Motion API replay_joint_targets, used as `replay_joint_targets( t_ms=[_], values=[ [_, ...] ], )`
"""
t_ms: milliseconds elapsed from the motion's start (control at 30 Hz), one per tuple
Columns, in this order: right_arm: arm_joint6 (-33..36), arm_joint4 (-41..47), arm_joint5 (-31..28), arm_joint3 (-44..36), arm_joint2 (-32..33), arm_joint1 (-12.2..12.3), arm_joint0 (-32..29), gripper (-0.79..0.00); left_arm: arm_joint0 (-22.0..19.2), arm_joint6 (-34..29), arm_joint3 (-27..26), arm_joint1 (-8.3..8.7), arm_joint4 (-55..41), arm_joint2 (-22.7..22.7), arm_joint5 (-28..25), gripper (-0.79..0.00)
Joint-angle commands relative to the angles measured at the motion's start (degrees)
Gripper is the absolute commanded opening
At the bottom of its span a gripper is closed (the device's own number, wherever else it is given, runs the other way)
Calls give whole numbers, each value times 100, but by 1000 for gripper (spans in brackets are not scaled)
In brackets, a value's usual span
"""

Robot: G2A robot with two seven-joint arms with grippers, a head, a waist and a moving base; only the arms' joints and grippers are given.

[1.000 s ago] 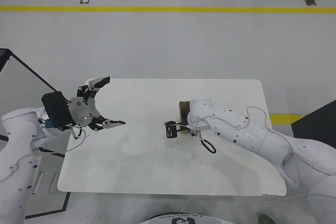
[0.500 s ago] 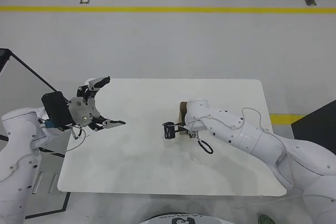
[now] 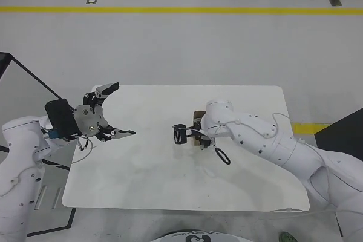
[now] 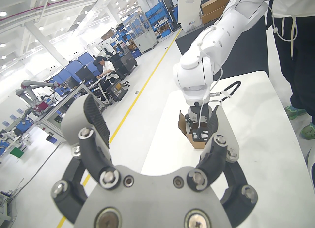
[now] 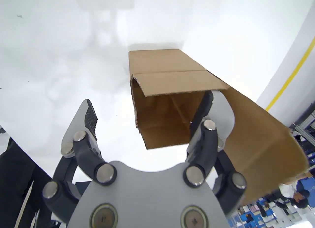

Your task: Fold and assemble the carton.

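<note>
A small brown carton (image 5: 169, 106) stands on the white table (image 3: 169, 181) with its mouth open and one flap folded over the opening. My right gripper (image 5: 147, 111) is open and points down at it, with one finger (image 5: 216, 106) inside the carton under the flap and the other finger (image 5: 87, 115) outside over bare table. In the top view the carton (image 3: 198, 114) peeks out from under the right wrist near the table's middle. My left gripper (image 3: 122, 109) hangs open and holds nothing at the table's left edge, facing the carton (image 4: 196, 143) from well away.
A black cable loop (image 3: 222, 157) of the right arm hangs in the air above the table beside the carton. The table's near half and left half are bare. A black frame (image 3: 24, 72) stands off the table's left side.
The right wrist has shifted slightly toward the table's left and far side and turned a little over the carton. The left arm has not moved.
</note>
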Motion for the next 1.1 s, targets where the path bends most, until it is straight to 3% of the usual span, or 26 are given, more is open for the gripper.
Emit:
replay_joint_targets(
  t_ms=[0, 167, 567, 800, 967, 1067],
  values=[
    [27, 159, 27, -350, 255, 214, -52, 0, 0, 0, 0, 0, 0, 0, 0, 0],
    [-54, 980, -54, -1006, 1087, 751, -448, 0, 0, 0, 0, 0, 0, 0, 0, 0],
    [-267, 1179, 10, -993, 1198, 785, -548, 0, 0, 0, 0, 0, 0, 0, 0, 0],
    [-903, 3423, 172, -737, 2081, 973, -954, 0, 0, 0, 0, 0, 0, 0, 0, 0],
    [-632, 5096, 353, -672, 2661, 1162, -1336, 0, 0, 0, 0, 0, 0, 0, 0, 0],
    [-530, 5861, 775, -609, 2978, 1263, -1611, 0, 0, 0, 0, 0, 0, 0, 0, 0]
  ],
)
